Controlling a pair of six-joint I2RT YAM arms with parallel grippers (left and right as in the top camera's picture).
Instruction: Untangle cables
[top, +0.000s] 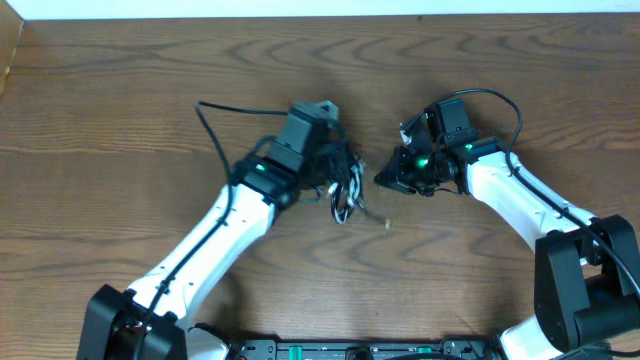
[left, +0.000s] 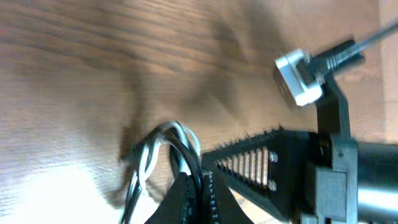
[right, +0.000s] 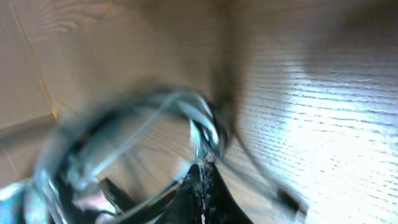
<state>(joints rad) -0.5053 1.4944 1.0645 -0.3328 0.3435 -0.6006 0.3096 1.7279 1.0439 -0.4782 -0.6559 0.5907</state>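
The cables (top: 346, 192) bunch near the middle of the table (top: 120, 90), their black and white strands clamped in the closed left gripper (top: 338, 170) at their 11 o'clock. The right gripper (top: 381, 179), at their 3 o'clock, is closed too. The view is too blurred to tell whether it pinches a strand.

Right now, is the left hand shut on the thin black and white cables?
Yes, the left hand is closed, the black and white cables pinched between its fingers.

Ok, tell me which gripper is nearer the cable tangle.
Left. The left gripper is shut on the cable tangle; the right gripper, shut, sits just beside it, contact too blurred to tell.
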